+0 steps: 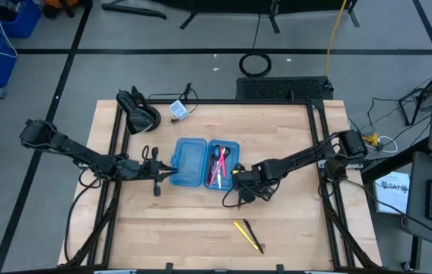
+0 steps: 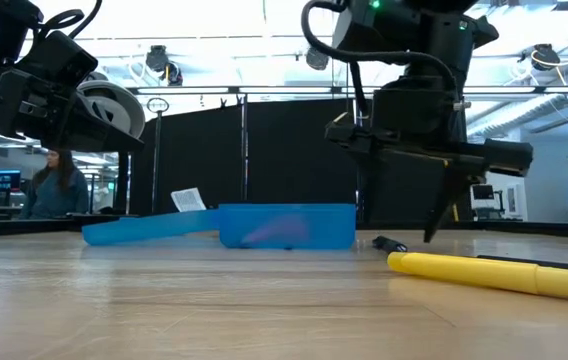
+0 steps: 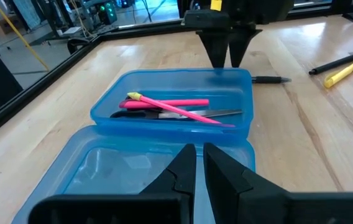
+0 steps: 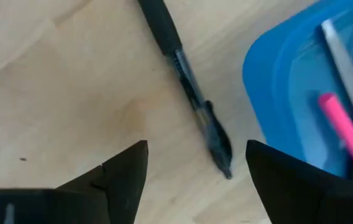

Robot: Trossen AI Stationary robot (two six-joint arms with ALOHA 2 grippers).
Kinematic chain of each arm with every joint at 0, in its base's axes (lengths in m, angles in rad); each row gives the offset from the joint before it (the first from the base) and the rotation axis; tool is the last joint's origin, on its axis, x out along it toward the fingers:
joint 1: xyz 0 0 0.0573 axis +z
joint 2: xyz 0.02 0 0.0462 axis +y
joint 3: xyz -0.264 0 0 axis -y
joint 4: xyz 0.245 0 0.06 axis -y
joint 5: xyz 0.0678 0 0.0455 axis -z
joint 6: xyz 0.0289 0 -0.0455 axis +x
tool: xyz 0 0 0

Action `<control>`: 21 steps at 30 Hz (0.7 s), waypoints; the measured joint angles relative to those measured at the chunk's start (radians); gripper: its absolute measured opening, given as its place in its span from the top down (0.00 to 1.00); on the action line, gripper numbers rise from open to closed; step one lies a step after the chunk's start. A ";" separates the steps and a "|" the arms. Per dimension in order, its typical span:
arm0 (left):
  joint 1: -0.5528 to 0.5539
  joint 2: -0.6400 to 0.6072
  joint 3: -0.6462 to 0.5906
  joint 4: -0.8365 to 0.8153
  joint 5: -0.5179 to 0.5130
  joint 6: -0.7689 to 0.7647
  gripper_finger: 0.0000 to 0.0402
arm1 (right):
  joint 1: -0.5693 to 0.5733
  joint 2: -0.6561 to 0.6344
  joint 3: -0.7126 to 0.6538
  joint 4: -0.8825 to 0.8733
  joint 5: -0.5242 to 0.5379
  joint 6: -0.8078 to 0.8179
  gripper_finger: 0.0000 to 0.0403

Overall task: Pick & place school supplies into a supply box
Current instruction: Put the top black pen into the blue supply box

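Observation:
The translucent blue supply box lies open on the table. Its right half holds a pink pen, a thin pink pencil with a yellow end and silver scissors. Its lid half is spread flat to the left. My left gripper is shut at the lid's left side. My right gripper is open and points down, its fingers on either side of the clip end of a black pen. That pen lies on the wood beside the box's right half. A yellow pen and a black pen lie near the near edge. My left gripper's shut fingers show over the lid half; they do not touch it.
A black rounded object and a small card sit at the table's far left corner. A black frame rims the table, with cables beyond it. Bare wood lies near the left and right sides. A person sits far behind the table.

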 joint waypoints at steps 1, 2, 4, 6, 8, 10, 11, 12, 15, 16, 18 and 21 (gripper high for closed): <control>0.000 0.000 0.000 0.000 0.000 0.000 0.91 | -0.002 0.000 0.000 0.007 -0.009 -0.019 0.36; 0.000 0.000 0.000 0.000 0.000 0.000 0.91 | -0.006 0.000 0.000 0.013 -0.030 -0.037 0.36; 0.000 0.000 0.000 0.000 0.000 -0.001 0.91 | -0.015 0.000 0.000 0.027 -0.074 -0.052 0.38; 0.000 0.000 0.000 0.000 0.000 -0.001 0.91 | -0.028 0.000 0.000 0.037 -0.115 -0.044 0.39; 0.000 0.000 0.000 0.000 0.000 -0.002 0.91 | -0.045 0.000 -0.004 0.040 -0.148 -0.026 0.41; 0.000 0.000 0.000 0.000 0.000 -0.002 0.91 | -0.057 0.000 -0.022 0.049 -0.158 -0.004 0.42; 0.000 0.000 0.000 -0.001 0.000 -0.002 0.91 | -0.062 0.000 -0.033 0.051 -0.159 0.001 0.43; 0.000 0.000 0.000 -0.001 0.000 -0.002 0.91 | -0.067 0.000 -0.044 0.053 -0.166 0.001 0.44; 0.000 0.000 0.000 -0.001 0.000 -0.004 0.91 | -0.077 -0.006 -0.077 0.081 -0.181 -0.016 0.45; 0.000 0.000 0.000 -0.001 0.000 -0.004 0.91 | -0.079 -0.006 -0.087 0.095 -0.181 -0.021 0.46; 0.000 0.000 0.000 -0.001 0.000 -0.004 0.91 | -0.078 -0.007 -0.100 0.114 -0.183 -0.024 0.47; 0.000 0.000 0.000 -0.001 0.000 -0.004 0.91 | -0.078 -0.005 -0.103 0.106 -0.188 0.000 0.49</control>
